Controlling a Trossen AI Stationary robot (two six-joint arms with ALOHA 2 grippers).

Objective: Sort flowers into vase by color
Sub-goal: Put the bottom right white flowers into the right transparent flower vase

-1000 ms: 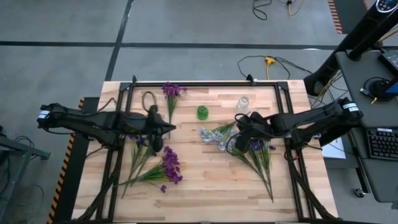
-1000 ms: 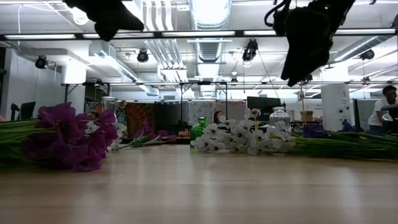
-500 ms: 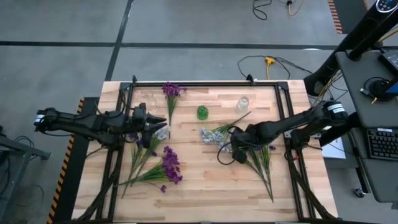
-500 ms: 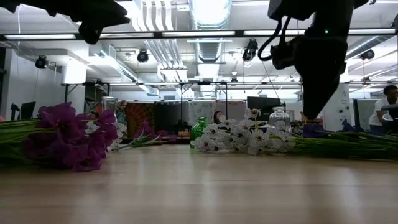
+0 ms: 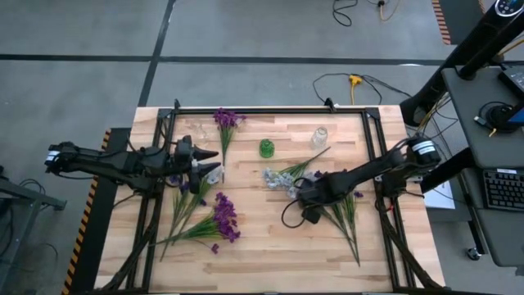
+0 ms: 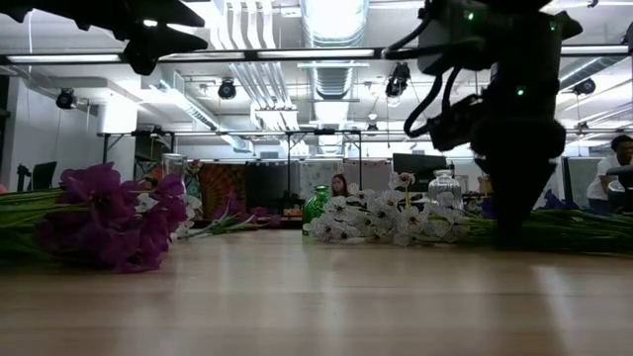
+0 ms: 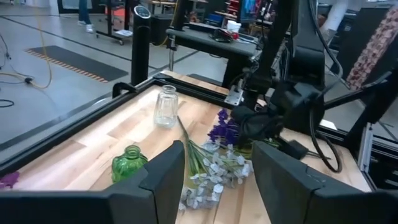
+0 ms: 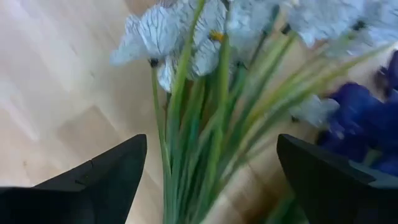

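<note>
Right then, pale white-blue flowers point(image 5: 278, 178) lay mid-table, blossoms toward the centre, stems running out to the right. Dark blue-violet flowers point(image 5: 337, 193) lay just beside them on the right, green stems point(image 5: 347, 223) fanning toward the near right edge. Right gripper point(image 5: 305, 195) sat low over that patch, directly above where the pale stems meet the violet heads. Its wrist view showed me both fingers point(image 8: 102, 171) spread wide with the pale blossoms point(image 8: 163, 38) and stems point(image 8: 211, 118) in the gap and the violet heads point(image 8: 360, 118) off to one side. Jaws fully apart, nothing held. From the low view I saw it down near the board, among the stems.

Magenta-purple flowers: one bunch point(image 5: 223, 220) lay near the front left, a single sprig point(image 5: 226, 120) near the far edge. More green stems point(image 5: 185, 205) lay between the bunch and the left arm.

Left gripper point(image 5: 214, 162) hovered high over the left side, pointing toward the centre. Fingers point(image 7: 163, 180) stood partly apart, empty; I could see the table straight through the gap.

Vases: green vase point(image 5: 266, 148) stood upright at centre-far, clear glass vase point(image 5: 319, 136) upright to its right, both apart from the flowers. Wooden table point(image 5: 270, 254) carried it all.

A person point(image 6: 615, 183) was visible far back in the room.
</note>
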